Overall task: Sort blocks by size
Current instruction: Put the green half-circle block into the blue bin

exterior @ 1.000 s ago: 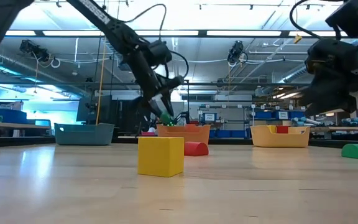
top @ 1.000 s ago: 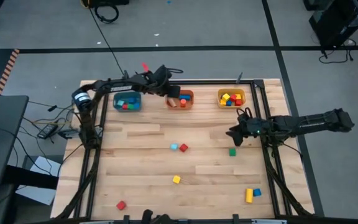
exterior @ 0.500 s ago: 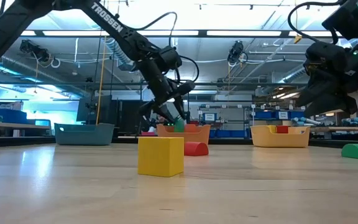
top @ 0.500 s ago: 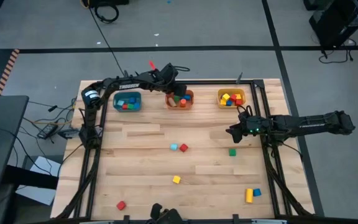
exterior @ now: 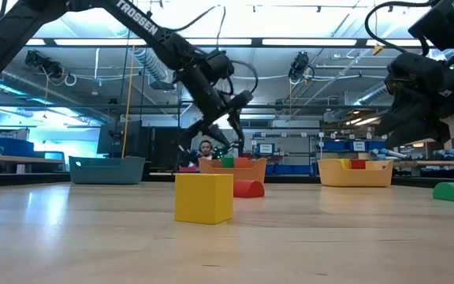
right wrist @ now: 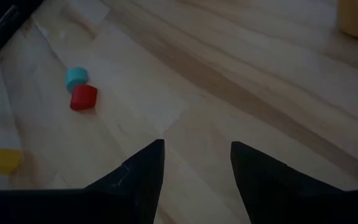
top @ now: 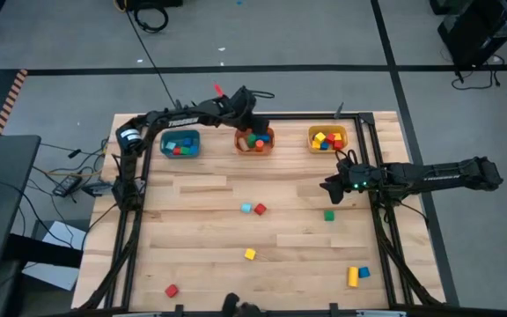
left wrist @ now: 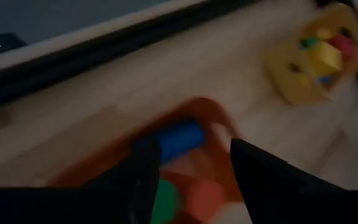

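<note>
My left gripper (top: 252,123) hangs open just above the orange bin (top: 265,148) at the table's far edge. In the left wrist view (left wrist: 191,147) its fingers frame the bin's blocks: a green one (left wrist: 164,199), a blue bar (left wrist: 180,138) and a red one (left wrist: 201,195). The green block also shows in the bin in the high view (top: 252,139) and the low view (exterior: 227,162). My right gripper (top: 328,187) is open and empty over the table's right half (right wrist: 194,147), just beyond a green block (top: 329,214) that lies on the table.
A teal bin (top: 180,143) and a yellow bin (top: 327,139) flank the orange one. Loose on the table lie light blue (top: 246,208), red (top: 260,209) and yellow (top: 250,254) blocks, another red block (top: 172,290), and a yellow bar (top: 353,276) beside a blue block (top: 363,273).
My left gripper has carried a green block toward the table's right, over the orange bin, has opened and has risen a little. The green block now lies in the bin.
</note>
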Robot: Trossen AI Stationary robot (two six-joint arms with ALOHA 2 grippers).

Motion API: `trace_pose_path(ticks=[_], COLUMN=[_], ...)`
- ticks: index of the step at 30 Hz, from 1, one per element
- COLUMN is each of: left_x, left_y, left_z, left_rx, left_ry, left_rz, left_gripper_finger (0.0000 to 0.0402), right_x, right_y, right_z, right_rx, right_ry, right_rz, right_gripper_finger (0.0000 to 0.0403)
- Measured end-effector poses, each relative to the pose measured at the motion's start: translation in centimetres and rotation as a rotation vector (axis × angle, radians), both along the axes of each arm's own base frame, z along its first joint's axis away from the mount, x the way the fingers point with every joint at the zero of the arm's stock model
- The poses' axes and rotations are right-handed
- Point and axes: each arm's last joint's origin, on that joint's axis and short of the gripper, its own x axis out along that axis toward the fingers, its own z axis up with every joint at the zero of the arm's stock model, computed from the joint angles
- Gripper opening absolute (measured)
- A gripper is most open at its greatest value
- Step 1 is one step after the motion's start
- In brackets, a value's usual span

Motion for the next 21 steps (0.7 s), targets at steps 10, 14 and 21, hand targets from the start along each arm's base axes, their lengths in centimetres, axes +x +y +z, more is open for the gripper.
trace_pose_path(ticks=[10, 14, 21], left_x=[4.4, 5.0, 4.1], left_y=[-7.6, -12.1, -19.9], left_z=[3.9, 4.5, 6.0], left_rx=[0.109, 0.133, 0.101], left_ry=[-0.041, 0.01, 0.06], left_rz=[-0.157, -0.171, -0.125], left_gripper_finger=[0.0202, 0.0202, 0.0201], right_x=[0.0, 0.1, 0.1], right_y=[0.2, 0.3, 0.4], right_z=[0.0, 0.0, -0.1], right_rx=[-0.005, 0.0, 0.019], right_ry=[0.009, 0.013, 0.016], right_rz=[0.076, 0.13, 0.184], right_gripper_finger=[0.0199, 0.0197, 0.0199])
